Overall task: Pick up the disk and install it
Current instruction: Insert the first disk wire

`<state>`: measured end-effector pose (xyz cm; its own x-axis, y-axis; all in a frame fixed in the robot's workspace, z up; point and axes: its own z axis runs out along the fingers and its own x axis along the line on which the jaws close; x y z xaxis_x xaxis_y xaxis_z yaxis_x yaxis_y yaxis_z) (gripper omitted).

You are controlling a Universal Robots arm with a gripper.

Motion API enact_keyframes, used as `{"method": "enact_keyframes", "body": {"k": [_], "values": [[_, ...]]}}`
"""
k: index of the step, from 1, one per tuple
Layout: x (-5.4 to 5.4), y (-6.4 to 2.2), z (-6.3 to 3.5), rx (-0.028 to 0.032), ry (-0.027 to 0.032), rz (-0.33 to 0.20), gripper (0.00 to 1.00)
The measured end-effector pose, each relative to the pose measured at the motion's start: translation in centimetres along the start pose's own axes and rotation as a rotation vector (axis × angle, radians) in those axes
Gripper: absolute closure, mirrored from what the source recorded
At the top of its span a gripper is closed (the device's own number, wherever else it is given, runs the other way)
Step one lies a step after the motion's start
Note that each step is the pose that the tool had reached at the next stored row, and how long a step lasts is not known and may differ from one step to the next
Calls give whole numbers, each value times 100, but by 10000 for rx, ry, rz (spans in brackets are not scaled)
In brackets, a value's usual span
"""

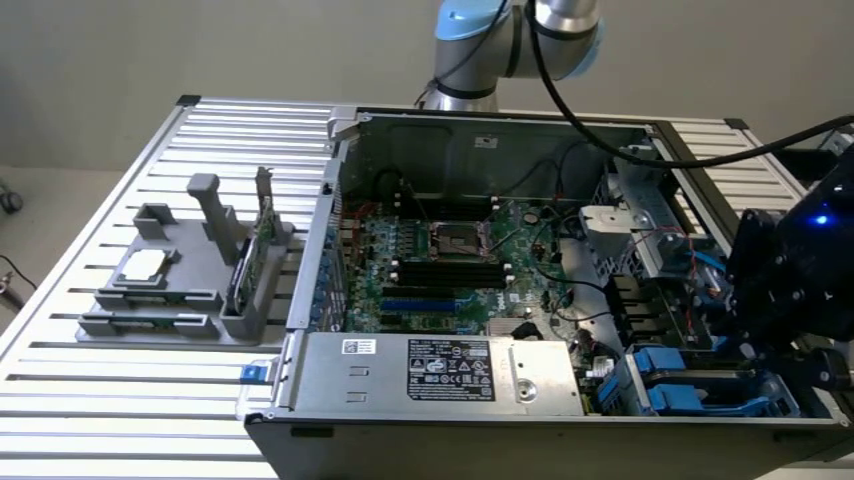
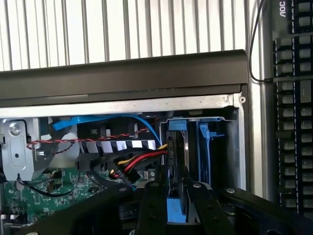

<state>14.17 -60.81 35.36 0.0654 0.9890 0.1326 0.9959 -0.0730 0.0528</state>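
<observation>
Wrist view, nearest: gripper [image 2: 177, 203] sits directly over the drive bay, fingers [image 2: 152, 205] parted a little on either side of the blue carrier edge of the disk [image 2: 177, 147]. Whether they grip it or have let go, I cannot tell.

Disk stands upright in its slot, apparently seated deep in the bay; second blue carrier [image 2: 205, 147] just beside it, toward the case wall [image 2: 234, 142]. Judgement: pick-up done, insertion at or near its end; full seating not confirmed.

Room: tight. SATA/power cable bundle [image 2: 142, 164] touches or nearly touches the disk's other side; case rim [image 2: 122, 76] beyond. Farther off, slatted table [image 2: 122, 29] and keyboard [image 2: 293, 98].

Exterior view: gripper body [image 1: 787, 290] hangs over the case's corner at the exterior view's right
</observation>
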Motion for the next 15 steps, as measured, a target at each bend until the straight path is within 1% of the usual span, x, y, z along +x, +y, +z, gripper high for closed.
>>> {"method": "enact_keyframes", "body": {"k": [2, 4, 10, 15], "values": [[6, 2, -50, 9, -1, 1, 75], [9, -10, -70, 15, -1, 1, 75], [1, -132, -84, 31, 1, -57, 75], [-4, -206, -88, 55, 8, -191, 75]]}}
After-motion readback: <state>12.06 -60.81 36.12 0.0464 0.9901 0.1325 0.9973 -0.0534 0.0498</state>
